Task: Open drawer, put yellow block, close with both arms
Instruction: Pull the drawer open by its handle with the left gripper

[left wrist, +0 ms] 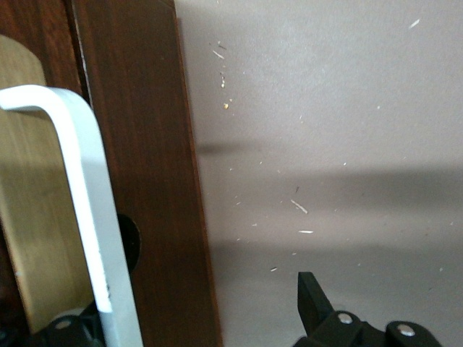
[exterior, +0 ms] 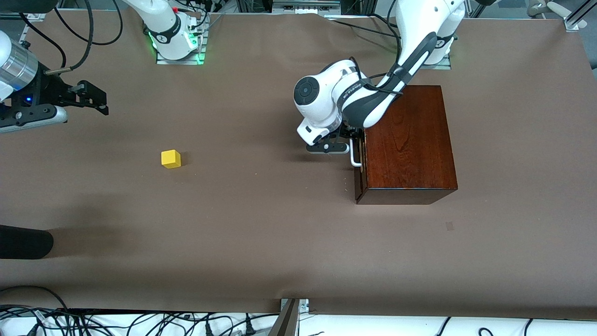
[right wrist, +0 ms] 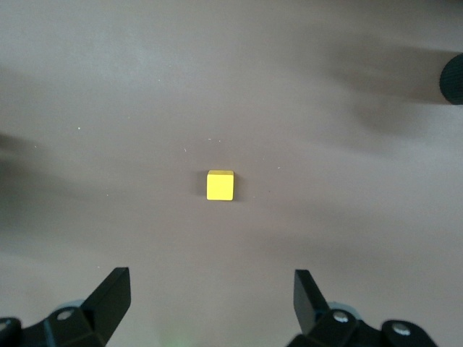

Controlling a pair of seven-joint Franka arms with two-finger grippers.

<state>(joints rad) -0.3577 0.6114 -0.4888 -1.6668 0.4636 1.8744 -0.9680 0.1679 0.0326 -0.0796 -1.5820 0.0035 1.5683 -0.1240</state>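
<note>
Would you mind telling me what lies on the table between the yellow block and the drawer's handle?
Nothing: in the front view only bare brown table runs from the yellow block to the drawer's white handle, where the left gripper sits.

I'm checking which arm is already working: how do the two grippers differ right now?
The left gripper is at the drawer's white handle, its fingers set either side of the bar; the right gripper hangs over bare table, touching nothing. The left one is low against the wooden box; the right one looks down on the yellow block from above. Both are open.
</note>
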